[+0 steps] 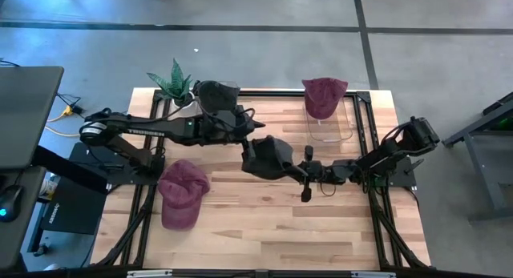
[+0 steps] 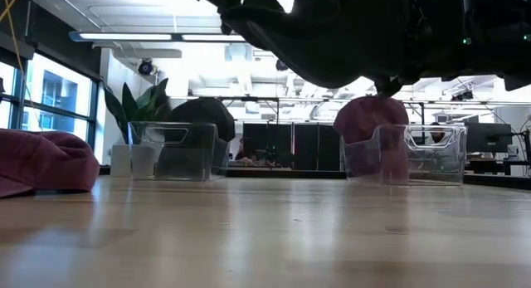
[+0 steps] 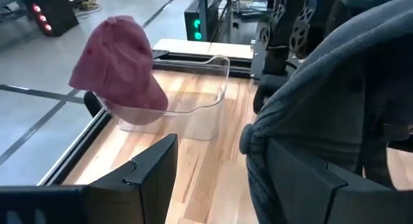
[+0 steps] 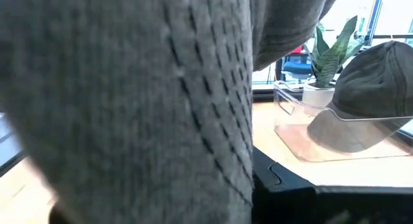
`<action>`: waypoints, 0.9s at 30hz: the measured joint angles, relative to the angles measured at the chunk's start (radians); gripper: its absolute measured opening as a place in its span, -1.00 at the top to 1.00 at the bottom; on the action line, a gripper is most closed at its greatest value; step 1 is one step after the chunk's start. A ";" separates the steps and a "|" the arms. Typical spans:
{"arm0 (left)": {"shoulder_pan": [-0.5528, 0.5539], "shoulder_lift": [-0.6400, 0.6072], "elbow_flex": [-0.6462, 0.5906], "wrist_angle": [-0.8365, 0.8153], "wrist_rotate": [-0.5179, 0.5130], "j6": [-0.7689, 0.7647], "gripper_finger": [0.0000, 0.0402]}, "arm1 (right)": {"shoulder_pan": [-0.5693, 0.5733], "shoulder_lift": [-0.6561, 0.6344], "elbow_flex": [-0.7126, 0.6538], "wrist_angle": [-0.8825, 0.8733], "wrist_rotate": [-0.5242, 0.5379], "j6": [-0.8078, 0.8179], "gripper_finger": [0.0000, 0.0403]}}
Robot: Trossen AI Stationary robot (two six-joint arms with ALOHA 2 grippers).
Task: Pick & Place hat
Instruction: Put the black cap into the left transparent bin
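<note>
A dark grey hat (image 1: 268,156) hangs in the air at the table's middle, between my two grippers; the low view shows it (image 2: 332,39) clear of the wood. My right gripper (image 1: 295,167) reaches it from the table's right and is shut on it; grey cloth (image 4: 129,88) fills the right wrist view. My left gripper (image 1: 247,143) is open at the hat's left side, and in the left wrist view (image 3: 219,143) the hat (image 3: 335,88) bulges beside one finger. My right gripper holds the dark grey hat by its right side (image 1: 284,163), coming roughly level from the table's right. The cloth covers the fingers, so the part and the kind of hold stay hidden. The hat is lifted clear. My left gripper: one finger (image 3: 310,185) stands against the hat's cloth; whether it touches, I cannot tell.
A maroon hat (image 1: 183,194) lies on the table near the left. Another maroon hat (image 1: 324,94) sits on the rim of a clear bin (image 1: 329,126) at the far right. A second dark hat (image 1: 216,94) sits on the far-left clear bin (image 2: 174,151), beside a plant (image 1: 172,82).
</note>
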 joint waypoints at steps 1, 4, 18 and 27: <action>0.000 0.000 0.000 -0.004 -0.011 0.000 -0.12 | 0.000 0.000 0.000 -0.002 0.000 0.001 0.94; -0.001 -0.022 -0.001 -0.021 -0.099 -0.005 -0.12 | 0.000 0.000 0.000 -0.005 0.002 0.006 0.92; 0.001 -0.015 0.001 -0.023 0.082 0.026 -0.12 | 0.001 0.000 0.000 -0.006 -0.025 0.005 0.91; 0.000 0.021 0.000 -0.023 0.114 0.031 0.22 | 0.001 0.000 0.000 -0.006 -0.029 0.006 0.91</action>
